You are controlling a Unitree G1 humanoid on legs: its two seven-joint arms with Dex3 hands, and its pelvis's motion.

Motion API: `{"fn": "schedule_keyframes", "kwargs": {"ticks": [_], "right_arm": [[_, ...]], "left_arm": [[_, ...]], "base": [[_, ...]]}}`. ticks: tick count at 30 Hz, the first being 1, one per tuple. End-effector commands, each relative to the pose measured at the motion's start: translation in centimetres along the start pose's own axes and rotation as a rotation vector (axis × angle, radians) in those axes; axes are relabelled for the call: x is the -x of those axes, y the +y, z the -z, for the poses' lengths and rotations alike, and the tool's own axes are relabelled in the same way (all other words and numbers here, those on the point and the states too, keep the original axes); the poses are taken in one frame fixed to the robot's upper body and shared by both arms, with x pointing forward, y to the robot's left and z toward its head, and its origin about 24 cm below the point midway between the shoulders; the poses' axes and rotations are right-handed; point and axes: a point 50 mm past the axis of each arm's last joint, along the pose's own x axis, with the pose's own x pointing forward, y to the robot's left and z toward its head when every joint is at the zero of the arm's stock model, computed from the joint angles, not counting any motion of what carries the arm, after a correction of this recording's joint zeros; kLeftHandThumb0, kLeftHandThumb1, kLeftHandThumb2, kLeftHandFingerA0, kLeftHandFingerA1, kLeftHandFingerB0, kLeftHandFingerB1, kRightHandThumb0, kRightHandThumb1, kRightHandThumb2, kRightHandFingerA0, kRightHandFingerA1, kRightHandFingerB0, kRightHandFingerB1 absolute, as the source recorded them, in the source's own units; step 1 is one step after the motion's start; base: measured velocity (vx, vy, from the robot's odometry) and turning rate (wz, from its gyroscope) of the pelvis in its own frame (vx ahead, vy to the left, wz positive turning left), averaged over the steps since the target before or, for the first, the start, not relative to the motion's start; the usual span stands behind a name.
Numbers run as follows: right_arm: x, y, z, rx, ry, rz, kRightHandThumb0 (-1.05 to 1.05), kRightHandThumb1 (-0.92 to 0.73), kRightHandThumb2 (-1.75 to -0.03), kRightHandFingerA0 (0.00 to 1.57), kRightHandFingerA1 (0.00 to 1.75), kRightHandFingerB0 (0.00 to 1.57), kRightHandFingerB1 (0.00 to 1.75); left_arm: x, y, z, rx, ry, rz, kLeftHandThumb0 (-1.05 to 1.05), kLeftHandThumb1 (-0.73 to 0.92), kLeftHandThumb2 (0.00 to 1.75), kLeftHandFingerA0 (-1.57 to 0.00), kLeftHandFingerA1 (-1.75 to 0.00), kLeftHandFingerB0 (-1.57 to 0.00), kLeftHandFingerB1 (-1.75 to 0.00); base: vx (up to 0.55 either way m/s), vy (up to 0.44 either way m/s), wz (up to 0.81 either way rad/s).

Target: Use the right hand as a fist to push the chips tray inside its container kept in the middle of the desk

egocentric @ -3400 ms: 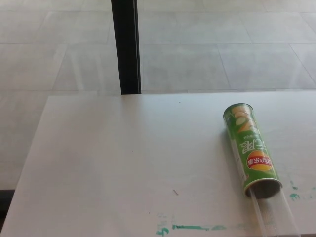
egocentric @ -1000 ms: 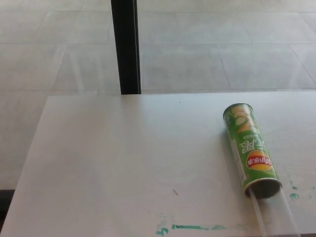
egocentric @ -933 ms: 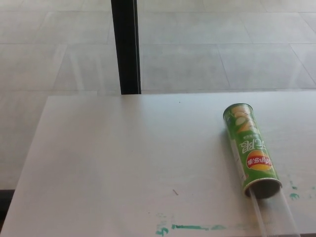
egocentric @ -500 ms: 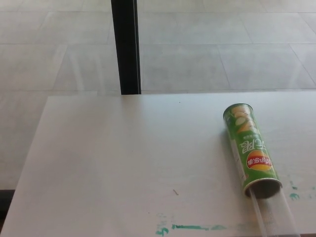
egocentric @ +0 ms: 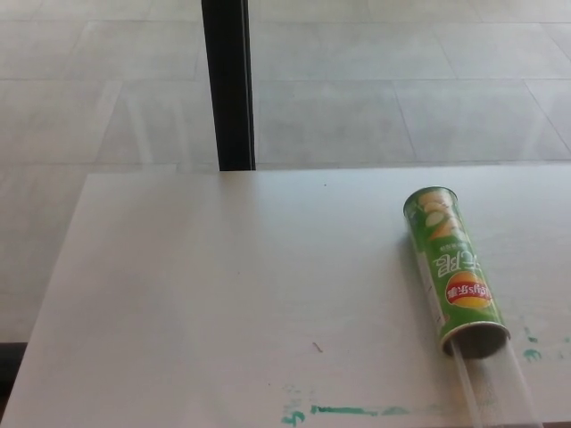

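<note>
Neither hand shows in the head view, so you cannot tell whether the right one is already closed into a fist; check that before you bring it in.

The green chips container (egocentric: pixel 453 272) lies on its side on the right part of the bench (egocentric: pixel 223 294), nearer the far edge than the near one. Its long axis runs from the far closed end to the open mouth at the near end, leaning slightly toward the right edge as it comes toward you. The clear chips tray (egocentric: pixel 493 388) sticks out of that mouth along the same line and runs off the bottom of the picture near the near right corner, so its outer end is hidden.

It lies on the right arm's side. Judging from this, your push should start at the tray's near end and travel away from you, along the axis, slightly leftward.

Nothing stands in the way: only green paint smears (egocentric: pixel 343 411) along the near edge and a black post (egocentric: pixel 227 85) beyond the far edge.
</note>
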Motion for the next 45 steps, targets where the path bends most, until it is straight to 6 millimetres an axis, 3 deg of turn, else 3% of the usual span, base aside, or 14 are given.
{"fn": "schedule_keyframes", "kwargs": {"ticks": [1,4,11,14,15,23,26,27,30,31,33,34,41,45], "right_arm": [[-0.9,0.5,0.5,0.382,0.124,-0.094,-0.64,-0.72,-0.62,0.84,1.02,0.58,0.48],[-1.2,0.5,0.9,0.497,0.143,-0.072,-0.68,-0.75,-0.63,0.81,0.98,0.56,0.48],[-1.8,0.6,1.1,0.57,0.213,-0.094,-0.66,-0.75,-0.63,0.8,0.86,0.54,0.46],[-2.2,0.8,1.4,0.59,0.216,-0.075,-0.68,-0.77,-0.63,0.85,0.91,0.55,0.47],[-2.5,0.9,1.5,0.6,0.226,-0.062,-0.68,-0.77,-0.63,0.85,1.01,0.56,0.46],[-3.1,0.9,1.5,0.611,0.243,-0.048,-0.68,-0.77,-0.63,0.87,0.98,0.56,0.46],[-3.5,1.0,1.5,0.623,0.25,-0.034,-0.68,-0.76,-0.63,0.86,1.17,0.57,0.45],[-3.6,1.0,1.5,0.626,0.255,-0.039,-0.69,-0.78,-0.64,0.84,1.09,0.55,0.44],[-3.9,0.9,1.7,0.641,0.266,-0.051,-0.69,-0.79,-0.64,0.85,1.14,0.55,0.44],[-4.2,0.6,2.1,0.663,0.286,-0.051,-0.7,-0.79,-0.64,0.85,1.07,0.54,0.43],[-4.5,0.3,2.4,0.685,0.295,-0.034,-0.7,-0.79,-0.64,0.88,1.11,0.56,0.43],[-4.6,0.3,2.4,0.686,0.299,-0.029,-0.69,-0.78,-0.65,0.89,1.22,0.55,0.44],[-5.4,-1.1,2.8,0.708,0.332,0.026,-0.7,-0.79,-0.66,0.88,1.29,0.53,0.45],[-6.0,-1.7,2.8,0.719,0.329,0.061,-0.66,-0.76,-0.64,0.97,1.3,0.56,0.45]], "left_arm": [[0.0,1.8,-1.7,-0.039,-0.052,-0.046,-0.71,0.91,0.67,-0.56,-0.69,-0.47,-0.52],[0.0,1.9,-1.5,-0.035,-0.047,-0.055,-0.71,0.91,0.66,-0.57,-0.72,-0.46,-0.52],[0.2,2.2,-1.3,-0.057,-0.05,-0.056,-0.71,0.92,0.67,-0.57,-0.67,-0.46,-0.52],[0.3,2.3,-1.3,-0.083,-0.06,-0.057,-0.71,0.92,0.68,-0.57,-0.68,-0.47,-0.53],[0.2,2.2,-1.2,-0.036,-0.05,-0.064,-0.7,0.91,0.67,-0.57,-0.67,-0.48,-0.52],[0.3,2.3,-1.2,-0.063,-0.051,-0.061,-0.7,0.92,0.69,-0.56,-0.68,-0.45,-0.53],[0.3,2.4,-1.2,-0.046,-0.051,-0.068,-0.7,0.92,0.68,-0.57,-0.69,-0.46,-0.53],[0.3,2.4,-1.2,-0.04,-0.052,-0.068,-0.7,0.91,0.67,-0.56,-0.7,-0.47,-0.53],[0.3,2.5,-1.0,-0.05,-0.057,-0.068,-0.7,0.92,0.67,-0.57,-0.68,-0.48,-0.53],[0.3,2.5,-1.0,-0.062,-0.05,-0.067,-0.71,0.92,0.68,-0.57,-0.67,-0.47,-0.52],[0.4,2.5,-0.9,-0.058,-0.046,-0.071,-0.71,0.92,0.67,-0.57,-0.67,-0.48,-0.52],[0.4,2.5,-0.9,-0.059,-0.047,-0.071,-0.71,0.92,0.67,-0.58,-0.68,-0.48,-0.53],[0.4,2.7,-0.6,-0.047,-0.035,-0.076,-0.7,0.92,0.67,-0.57,-0.66,-0.47,-0.52],[0.5,2.7,-0.6,-0.043,-0.04,-0.072,-0.72,0.92,0.67,-0.57,-0.67,-0.48,-0.52]], "base": [[0.0,0.0,0.0],[0.0,0.0,0.0],[0.0,0.0,0.0],[0.0,0.0,0.0],[0.0,0.0,0.0],[0.0,0.0,0.0],[0.0,0.0,0.0],[0.0,0.0,0.0],[0.0,0.0,0.0],[0.0,0.0,0.0],[0.0,0.0,0.0],[0.0,0.0,0.0],[0.0,0.0,0.0],[0.0,0.0,0.0]]}}
